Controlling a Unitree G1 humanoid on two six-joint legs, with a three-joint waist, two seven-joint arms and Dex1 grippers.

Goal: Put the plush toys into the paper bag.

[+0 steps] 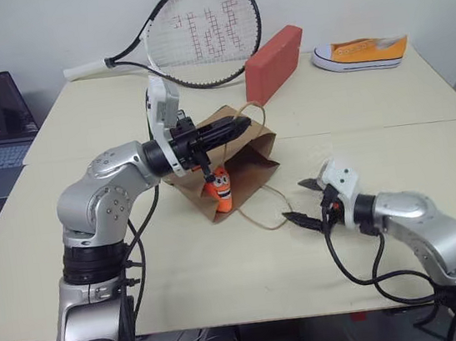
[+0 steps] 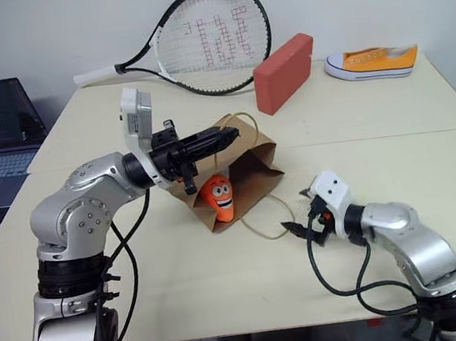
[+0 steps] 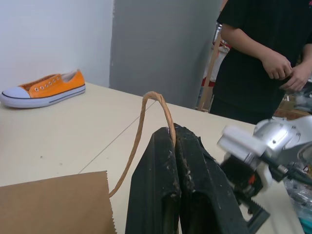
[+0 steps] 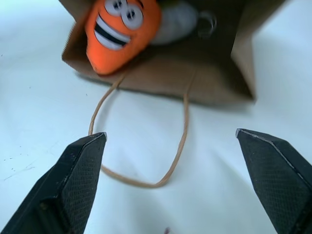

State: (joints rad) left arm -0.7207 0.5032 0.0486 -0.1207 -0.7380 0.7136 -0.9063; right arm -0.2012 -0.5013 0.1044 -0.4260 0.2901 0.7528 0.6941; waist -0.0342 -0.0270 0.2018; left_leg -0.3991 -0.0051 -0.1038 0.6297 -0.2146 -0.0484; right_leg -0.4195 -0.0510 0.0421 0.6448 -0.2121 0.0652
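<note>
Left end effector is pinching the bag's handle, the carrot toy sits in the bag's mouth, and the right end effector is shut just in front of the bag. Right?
Not quite. The right end effector is open, its fingers standing wide apart, as the right wrist view shows. The rest holds: the left end effector pinches the handle of the paper bag, and the carrot toy sits in its mouth.

Bright, even indoor light; soft shadows; right arm blurred in the left wrist view, perhaps motion.
</note>
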